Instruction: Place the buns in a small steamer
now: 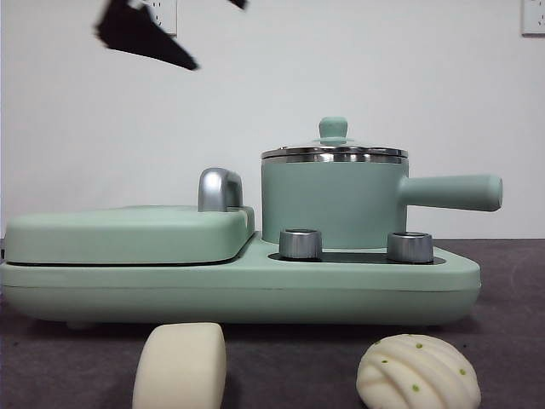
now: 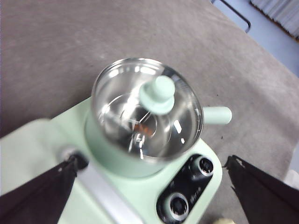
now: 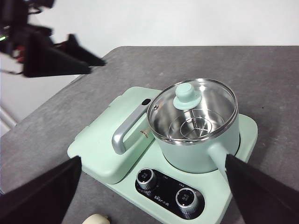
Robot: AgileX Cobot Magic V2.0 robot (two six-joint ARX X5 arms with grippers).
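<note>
Two buns lie on the table in front of the cooker: a smooth cream oblong bun (image 1: 180, 366) on the left and a round ridged bun (image 1: 417, 373) with green flecks on the right. The small steamer (image 1: 332, 200) stands on the cooker's right half, its glass lid (image 3: 192, 112) on and the green knob (image 2: 159, 93) up. My left gripper (image 2: 152, 161) hangs open high up to the left of the steamer and shows as a black tip (image 1: 149, 38) at the top of the front view. My right gripper (image 3: 153, 160) is open too, high over the cooker's front, holding nothing.
The mint-green cooker base (image 1: 238, 285) carries a flat griddle section (image 1: 128, 234) with a chrome handle (image 1: 220, 189) on its left half. Two steel dials (image 1: 300, 243) sit at the front below the steamer. The steamer's side handle (image 1: 451, 192) points right. Grey cloth covers the table (image 3: 261, 79).
</note>
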